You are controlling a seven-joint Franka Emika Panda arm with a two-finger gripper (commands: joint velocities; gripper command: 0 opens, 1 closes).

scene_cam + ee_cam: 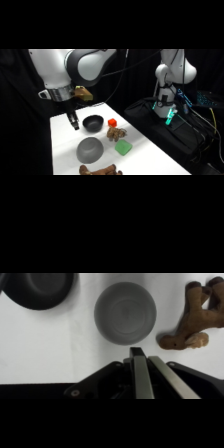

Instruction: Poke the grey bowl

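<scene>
your claw (pixel 75 123) hangs with fingers together above the white desk (pixel 62 145), near one matte grey round bowl (pixel 90 149), one glossy black bowl (pixel 93 122) and one green block (pixel 123 148); the grey bowl sits mid-desk.

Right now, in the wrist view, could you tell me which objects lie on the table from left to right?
Black bowl → grey bowl → brown plush toy. All three sit apart from one another on the white table.
</scene>
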